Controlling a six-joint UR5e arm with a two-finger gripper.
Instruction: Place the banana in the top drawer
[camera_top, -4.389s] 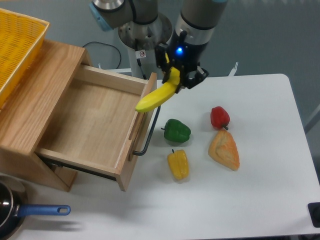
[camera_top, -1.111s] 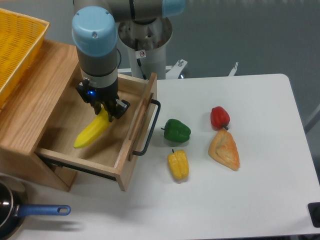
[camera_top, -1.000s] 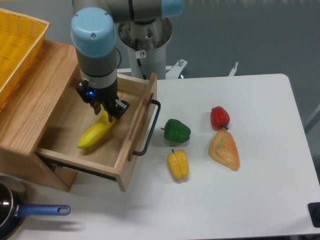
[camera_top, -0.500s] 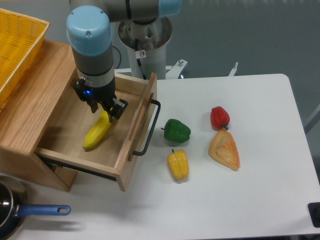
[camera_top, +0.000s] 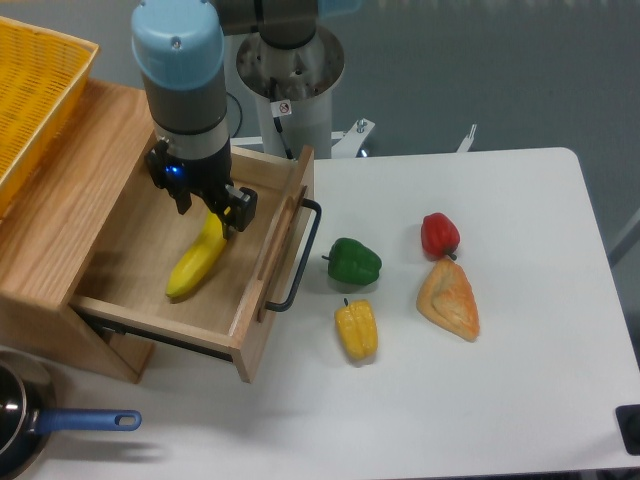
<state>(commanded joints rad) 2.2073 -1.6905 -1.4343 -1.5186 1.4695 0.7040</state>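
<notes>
The banana (camera_top: 195, 268) lies on the floor of the top drawer (camera_top: 150, 235), which is pulled out of the light wood cabinet (camera_top: 70, 200). Its lower end points toward the drawer's front left. My gripper (camera_top: 212, 213) hangs just above the banana's upper end. The gripper is open, with a finger on each side of that end and not pressing it. The drawer's black bar handle (camera_top: 301, 258) faces the table.
On the white table are a green pepper (camera_top: 354, 260), a yellow pepper (camera_top: 357, 329), a red pepper (camera_top: 439, 234) and an orange wedge (camera_top: 449, 298). A yellow mesh basket (camera_top: 35, 85) sits on the cabinet. A blue-handled pan (camera_top: 80, 422) is at the front left.
The gripper carried the banana from above the drawer's front edge down into the drawer. It let go and rose slightly, and the banana has since stayed still on the drawer floor.
</notes>
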